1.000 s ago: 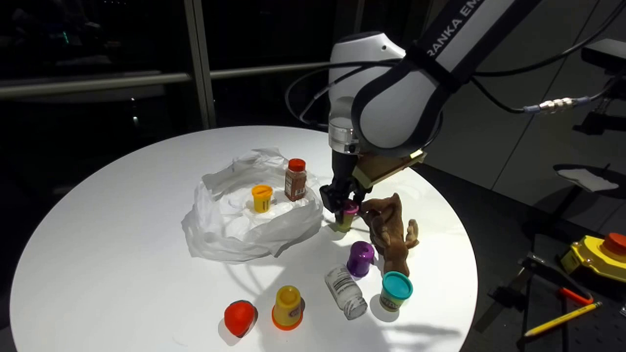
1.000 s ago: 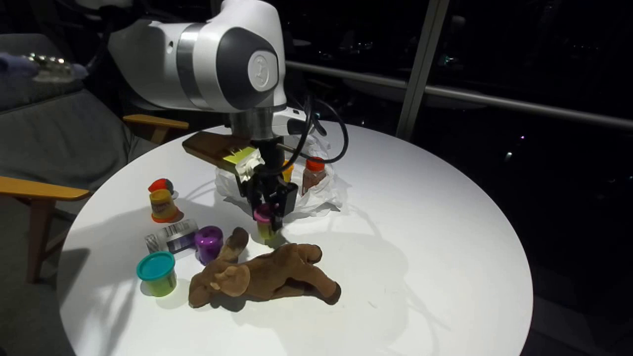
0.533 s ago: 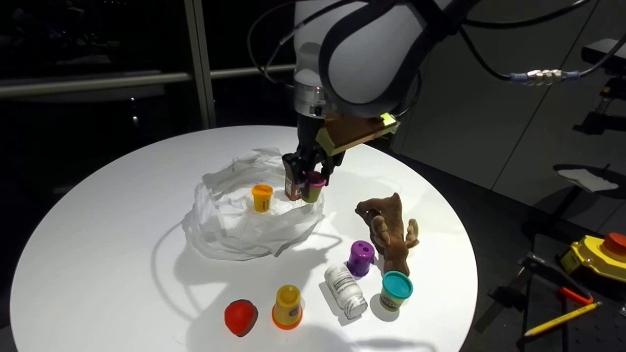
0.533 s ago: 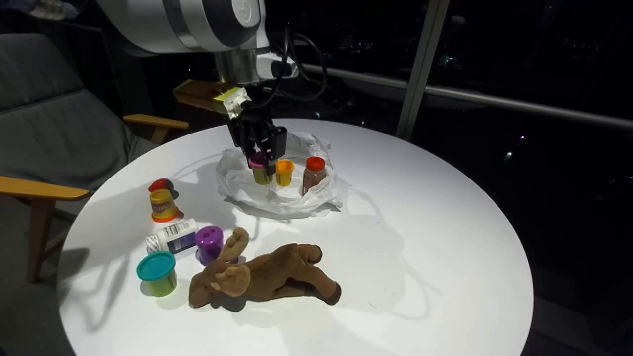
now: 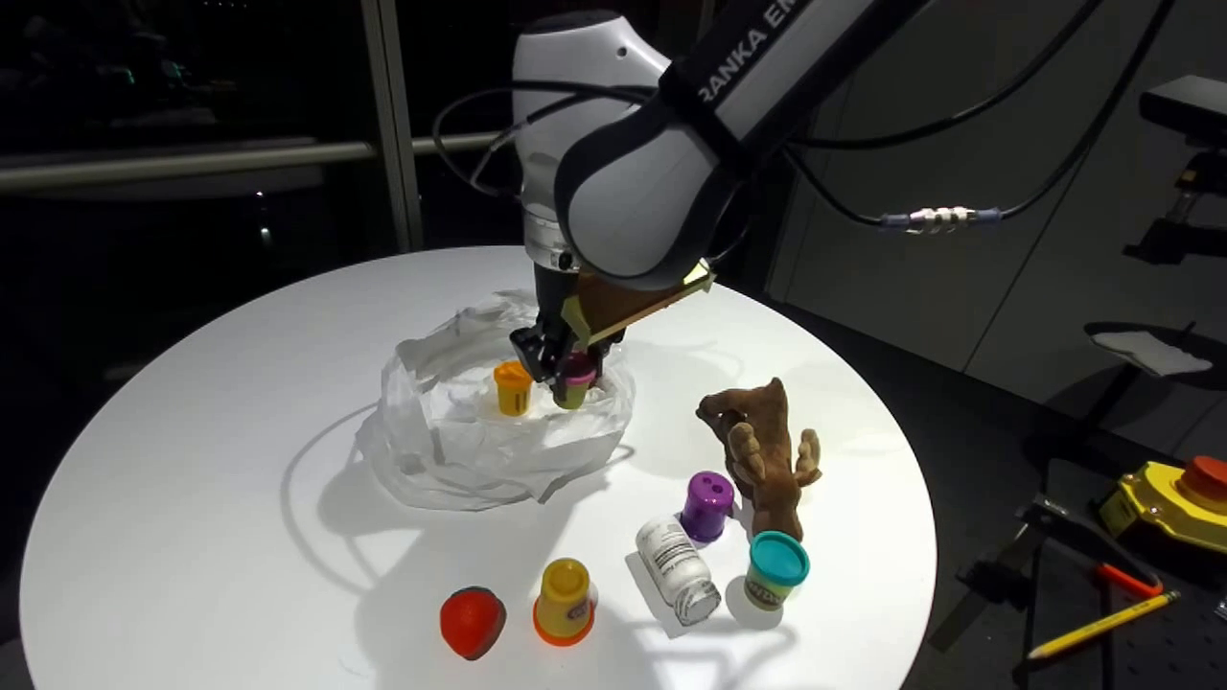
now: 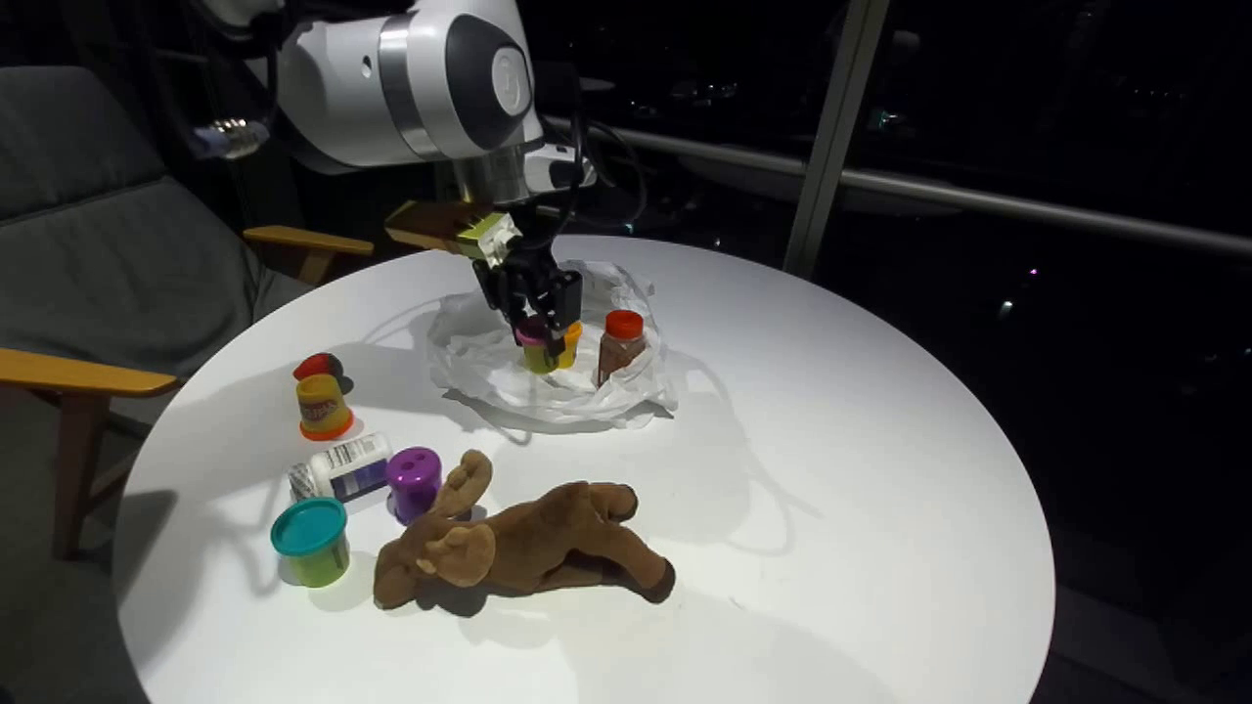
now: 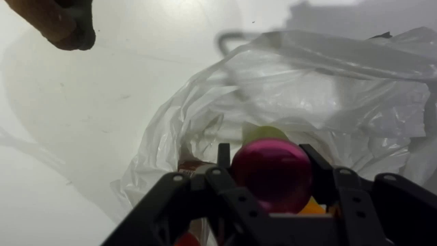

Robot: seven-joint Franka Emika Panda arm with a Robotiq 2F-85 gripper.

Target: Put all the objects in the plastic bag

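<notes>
My gripper (image 7: 268,153) is shut on the pink-lidded lime tub (image 5: 572,395), holding it upright within the open white plastic bag (image 5: 479,470). Whether the tub touches the bag's floor is unclear. An orange-lidded tub (image 5: 514,391) and a red-capped spice bottle (image 6: 621,354) stand in the bag; the bottle is mostly hidden behind the gripper in an exterior view. On the table lie a brown plush moose (image 6: 538,543), a purple shaker (image 5: 707,508), a white bottle (image 5: 676,567), a teal-lidded tub (image 5: 776,565), an upturned yellow tub (image 5: 564,596) and a red strawberry-like toy (image 5: 471,623).
The round white table (image 5: 192,479) bears everything. The bag's crumpled rim (image 6: 636,416) rises around its contents. A chair (image 6: 88,367) stands beside the table. A black stand with a pencil (image 5: 1102,625) and a yellow-red emergency button (image 5: 1174,503) is off the table's edge.
My gripper has lifted the pink-lidded tub off the table beside the moose, carried it over the bag's rim and lowered it in beside the orange-lidded tub. Other objects have stayed put.
</notes>
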